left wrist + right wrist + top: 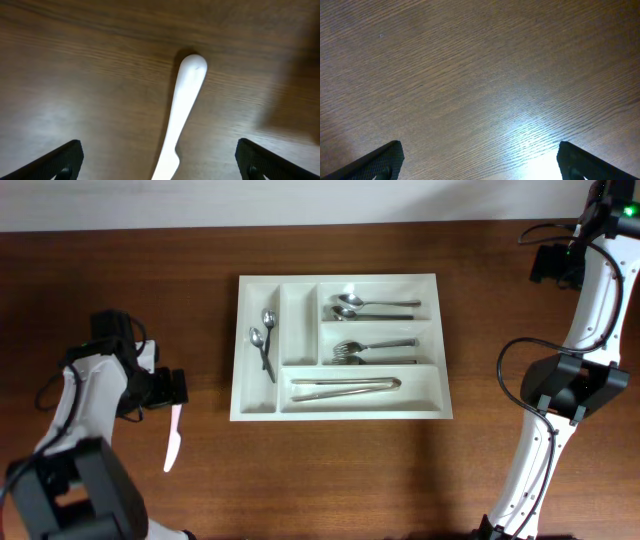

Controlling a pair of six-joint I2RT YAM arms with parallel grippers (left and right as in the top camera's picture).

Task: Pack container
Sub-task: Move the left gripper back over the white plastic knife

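Note:
The container [440, 340], a large white cutlery tray, lies mid-table. It holds two small spoons [264, 335] in the leftmost narrow slot, spoons [365, 306] in the top long slot, forks [360, 352] in the middle one and tongs [345, 385] in the bottom one. A white plastic knife [174, 436] lies on the wood to the tray's left. My left gripper [172, 390] hangs open just over the knife's handle end. In the left wrist view the knife [182, 107] runs between the wide-apart fingers of that gripper [159, 156], untouched. My right gripper [479, 156] is open over bare wood.
The second narrow slot [298, 325] of the tray holds nothing. The right arm [580, 330] stands along the table's right side, its wrist [556, 263] near the far right corner. The left arm's base [75, 485] fills the near left corner.

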